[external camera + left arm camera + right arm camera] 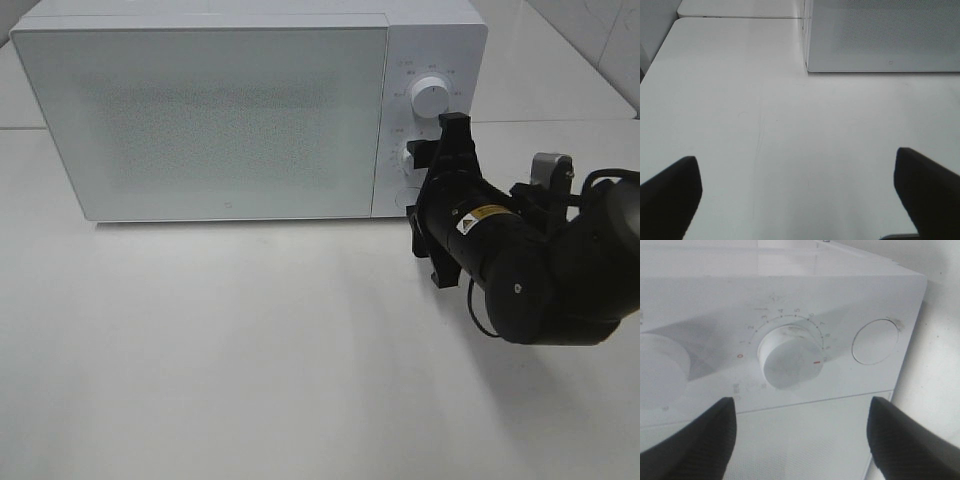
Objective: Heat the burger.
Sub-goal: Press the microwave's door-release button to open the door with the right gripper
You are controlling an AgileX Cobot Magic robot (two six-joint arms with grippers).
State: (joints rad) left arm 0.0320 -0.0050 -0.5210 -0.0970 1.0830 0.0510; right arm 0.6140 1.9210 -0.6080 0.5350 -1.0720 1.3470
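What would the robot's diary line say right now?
microwave door: shut; burger: not visible; right fingers: open, facing numbered knob; left fingers: open over table

A white table [250,380] bears a white microwave [230,110], which stands flat on its base with the door shut. A thin seam in the tabletop meets the microwave on both sides. In front of the microwave the surface is pale, smooth and faintly scratched.
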